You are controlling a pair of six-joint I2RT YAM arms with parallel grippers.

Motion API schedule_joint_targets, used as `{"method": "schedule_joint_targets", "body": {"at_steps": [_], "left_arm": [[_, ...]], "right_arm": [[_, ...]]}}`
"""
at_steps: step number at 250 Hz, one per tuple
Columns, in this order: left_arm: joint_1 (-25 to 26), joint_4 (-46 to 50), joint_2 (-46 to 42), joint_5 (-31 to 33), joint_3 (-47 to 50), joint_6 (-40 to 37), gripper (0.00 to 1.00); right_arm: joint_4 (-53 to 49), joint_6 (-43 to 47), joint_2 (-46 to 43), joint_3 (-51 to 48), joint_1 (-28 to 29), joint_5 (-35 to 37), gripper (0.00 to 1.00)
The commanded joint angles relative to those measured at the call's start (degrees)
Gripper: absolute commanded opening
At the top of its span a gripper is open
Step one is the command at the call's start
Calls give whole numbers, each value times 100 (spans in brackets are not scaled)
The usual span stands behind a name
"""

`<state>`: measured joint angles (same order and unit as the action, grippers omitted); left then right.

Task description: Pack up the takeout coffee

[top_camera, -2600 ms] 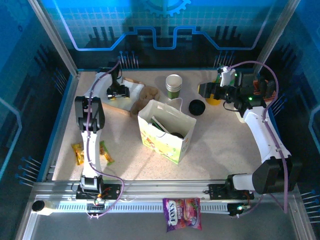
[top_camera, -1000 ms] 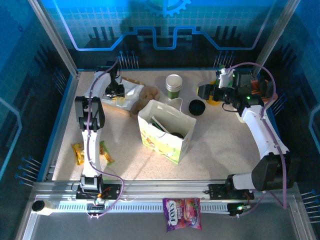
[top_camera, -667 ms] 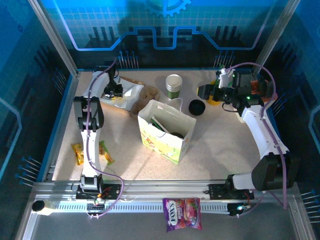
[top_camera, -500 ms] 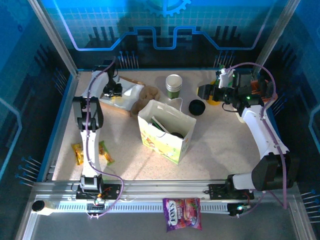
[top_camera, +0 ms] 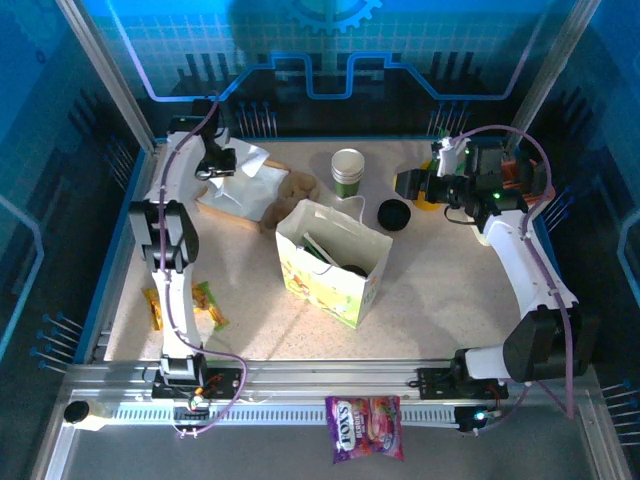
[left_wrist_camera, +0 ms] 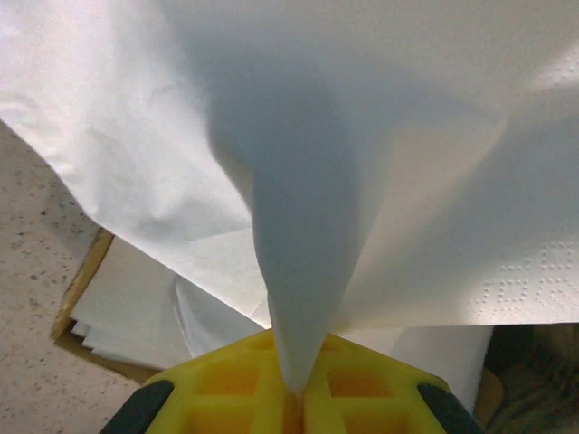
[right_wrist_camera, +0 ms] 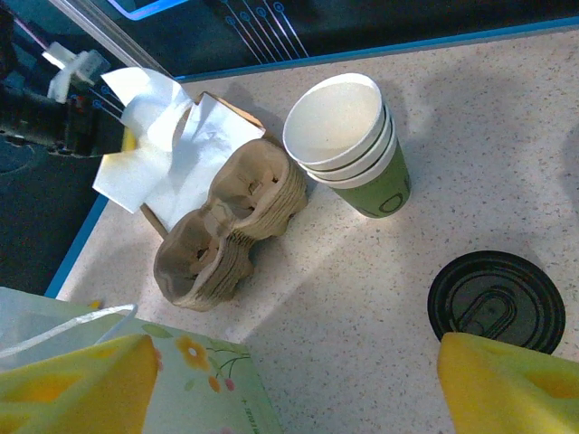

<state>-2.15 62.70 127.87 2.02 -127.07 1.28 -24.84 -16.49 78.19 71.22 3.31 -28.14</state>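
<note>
Left claw pinched on draping white napkin; right claw wide apart, fingers cropped at bottom edge.

The only lettering that could be read was the brand name "FOX'S", printed in dark letters on the pink-and-purple candy packet at the bottom centre of the overhead frame. The smaller print beneath it was too blurred to read.

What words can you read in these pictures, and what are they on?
"FOX'S": on the pink candy bag by the front rail.
Tiny print on the flowered paper bag: too small to read.
Round mark on the green cups: not readable.
Snack packets: too blurred.
</note>
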Motion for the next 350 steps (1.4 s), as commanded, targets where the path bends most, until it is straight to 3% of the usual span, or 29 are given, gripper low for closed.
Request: {"method": "schedule_joint_targets", "body": {"at_steps": [1,64,103,151,208,250,291,350], "left_arm": [[-57,62,-637,165,113,-157,11],[98,-516,-2185,422,881,-674,10],[450,-1020,-3235,546,1578,-1151,10],[1316,-1529,-4327,976,2362,-2051,10],[2856,-2209,-5538,1344,3521,-3316,10],[3942,-2546,-5921,1558,3949,-3826,10],[4821,-2596,-5693,1942,3929,-4232,10],[5196,-2204,-5174,1879,3874,-4257,11]], "right_arm": [[-60,59,-137,-38,-27,-154,82],[-43,56,-155,-18,-15,-195,82],[-30,27,-171,-11,11,-283,82],[-81,18,-373,-15,69,-247,82],[-222,28,-610,-61,143,-137,82],[-376,93,-776,-147,232,3,82],[-564,181,-1026,-266,242,164,82],[-778,314,-1393,-404,214,449,83]]}}
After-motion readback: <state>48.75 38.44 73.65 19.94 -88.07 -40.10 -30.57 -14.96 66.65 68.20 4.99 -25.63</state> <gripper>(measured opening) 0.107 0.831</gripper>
